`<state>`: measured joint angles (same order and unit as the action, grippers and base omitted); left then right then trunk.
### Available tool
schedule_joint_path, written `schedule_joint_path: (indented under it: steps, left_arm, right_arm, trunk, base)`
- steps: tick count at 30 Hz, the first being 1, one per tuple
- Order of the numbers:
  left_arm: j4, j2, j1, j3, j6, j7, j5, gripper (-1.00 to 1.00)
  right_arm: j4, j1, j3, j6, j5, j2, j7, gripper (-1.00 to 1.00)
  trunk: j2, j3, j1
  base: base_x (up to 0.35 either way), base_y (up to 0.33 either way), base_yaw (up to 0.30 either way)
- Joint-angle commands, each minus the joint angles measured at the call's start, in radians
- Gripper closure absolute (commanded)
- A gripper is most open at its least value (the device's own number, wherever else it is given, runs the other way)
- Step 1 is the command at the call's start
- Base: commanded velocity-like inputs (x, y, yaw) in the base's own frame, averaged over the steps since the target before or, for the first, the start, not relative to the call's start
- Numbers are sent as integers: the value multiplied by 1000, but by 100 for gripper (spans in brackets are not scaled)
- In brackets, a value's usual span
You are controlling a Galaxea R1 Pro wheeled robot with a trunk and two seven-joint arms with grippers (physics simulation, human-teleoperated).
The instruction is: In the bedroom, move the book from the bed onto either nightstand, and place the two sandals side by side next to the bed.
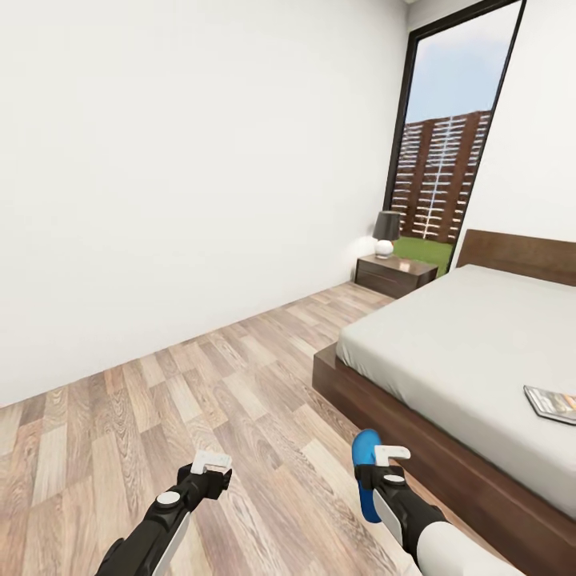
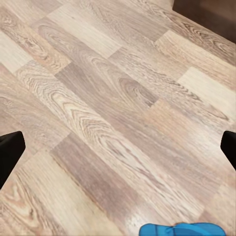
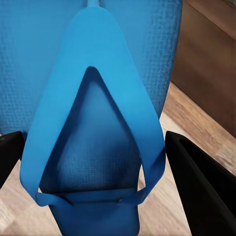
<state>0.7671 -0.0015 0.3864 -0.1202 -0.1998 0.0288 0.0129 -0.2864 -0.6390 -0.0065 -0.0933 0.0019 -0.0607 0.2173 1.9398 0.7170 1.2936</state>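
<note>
My right gripper (image 1: 386,458) is shut on a bright blue sandal (image 1: 366,474) and holds it above the floor beside the bed (image 1: 468,344). In the right wrist view the sandal (image 3: 98,98) sits close up, and the black fingers (image 3: 201,187) press on both sides of its thong strap. The book (image 1: 552,402) lies on the grey mattress near its right side. A dark nightstand (image 1: 396,274) stands by the headboard under the window. To the left, my left gripper (image 1: 212,462) hangs open over bare floor. A blue sandal edge (image 2: 182,229) shows in the left wrist view.
A lamp (image 1: 387,232) with a dark shade stands on the nightstand. The bed's dark wooden frame (image 1: 448,468) runs along the right. A white wall (image 1: 184,184) bounds the left. Wood-plank floor (image 1: 240,376) lies between the wall and the bed.
</note>
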Motion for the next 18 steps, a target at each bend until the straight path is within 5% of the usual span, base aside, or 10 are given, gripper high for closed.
schedule_joint_path:
  steps: [1, 18]
  left_arm:
    - [2, 0, 0, 1, -6, 3, 2, -100]
    - [11, 3, 0, 1, -5, 3, 2, -100]
  right_arm:
    - [-2, 0, 0, -6, 0, 0, 4, 100]
    - [0, 0, 0, -6, 0, -1, 4, 100]
  trunk:
    - [-7, -1, -4]
    - [-126, -26, -69]
  base:
    - [0, 0, 0]
    - [0, 0, 0]
